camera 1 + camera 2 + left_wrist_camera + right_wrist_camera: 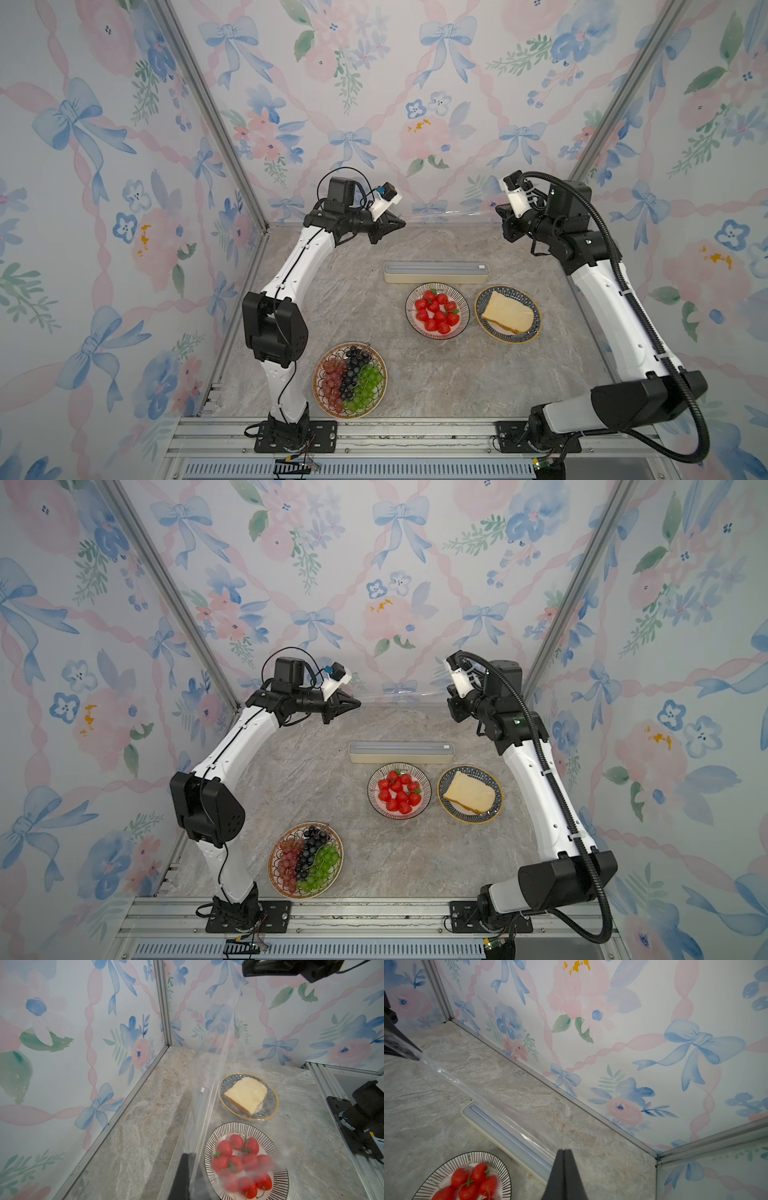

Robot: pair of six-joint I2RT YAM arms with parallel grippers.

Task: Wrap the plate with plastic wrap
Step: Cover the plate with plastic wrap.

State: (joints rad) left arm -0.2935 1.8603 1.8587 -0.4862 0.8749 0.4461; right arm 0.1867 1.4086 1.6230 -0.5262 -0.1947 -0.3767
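The left tool (402,225) and right tool (498,211) each pinch the wrap (451,215), stretched between them, upper middle in a top view. Pulled too hard, it could rip or slip out

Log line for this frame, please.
left gripper: shut on thin clear plastic wrap | right gripper: shut on same wrap | wrap: spanning between grippers, aloft

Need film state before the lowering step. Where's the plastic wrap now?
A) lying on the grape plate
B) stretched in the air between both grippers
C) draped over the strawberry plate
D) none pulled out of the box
B: the plastic wrap spans from the left gripper to the right gripper, both shut on it, raised above the table.
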